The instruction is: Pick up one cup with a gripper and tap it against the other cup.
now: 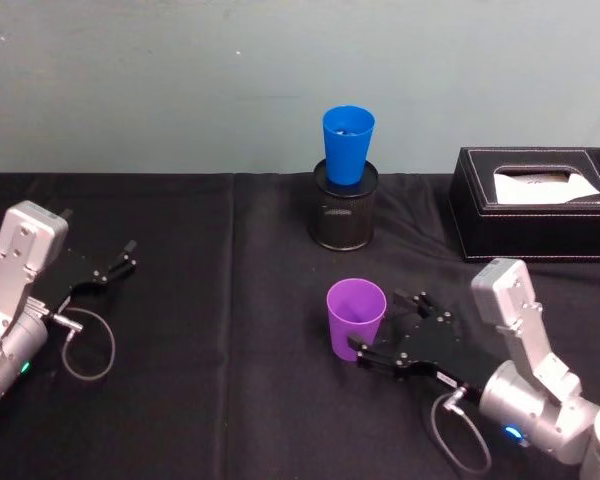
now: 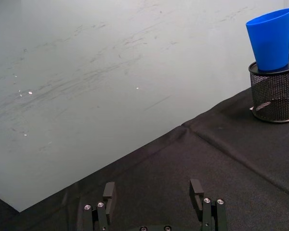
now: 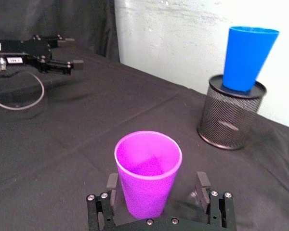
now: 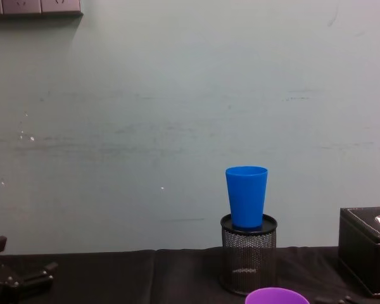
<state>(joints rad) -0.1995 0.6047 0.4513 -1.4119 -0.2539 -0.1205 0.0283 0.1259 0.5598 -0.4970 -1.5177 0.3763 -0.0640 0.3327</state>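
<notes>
tissue box: black, back right, tissue showing.
right gripper: fingers spread, straddling purple cup low down, gaps both sides.
left gripper: parked far left, fingers apart, empty.
pen holder: mesh, blue cup seated upright on its flat, closed top.
blue cup: perched; probably tips easily.
purple cup: upright in front of pen holder, empty; likely light, slick, thin-walled, so pinch mid-wall, gently.
</notes>
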